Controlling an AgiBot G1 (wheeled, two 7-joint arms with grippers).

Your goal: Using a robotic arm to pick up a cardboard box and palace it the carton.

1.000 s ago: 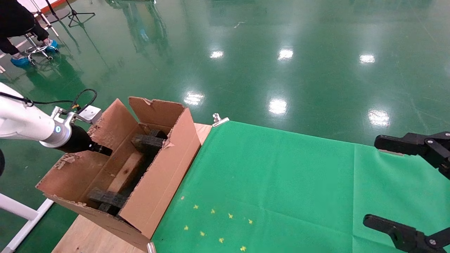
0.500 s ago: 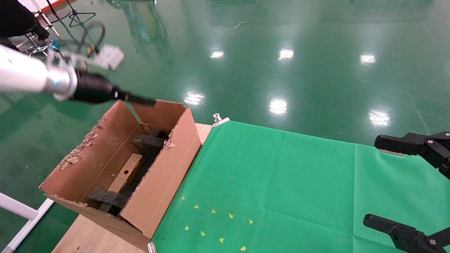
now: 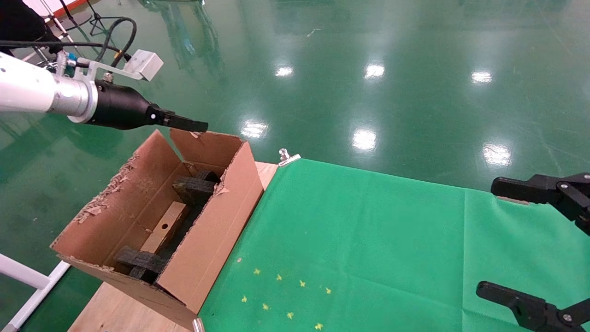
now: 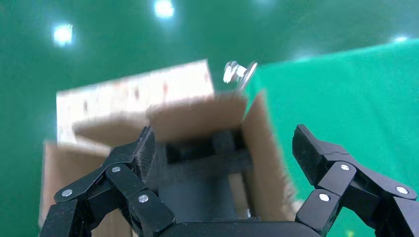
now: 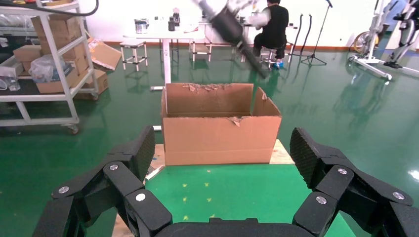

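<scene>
Left gripper (image 3: 196, 124) of the robotic arm (image 3: 27, 90) up in the air above the far end of the carton (image 3: 209, 240), clear of its torn rim; jaws spread wide and empty in the left wrist view, nothing between the pads (image 4: 146, 150). Cardboard box (image 3: 165, 228) lying lengthwise on the carton floor, round hole facing up, tucked between 2 dark foam pieces (image 3: 193, 188), 1 at the far end and 1 at the near end. Carton sitting on the wooden board (image 3: 115, 313) at the left edge of the table, just beside the green cloth (image 3: 368, 240), its long wall touching the cloth's edge. Silver clip (image 3: 288, 157) at the cloth's far corner. Right gripper (image 3: 534, 240) parked high at the right side over the cloth, jaws spread wide, holding nothing.
</scene>
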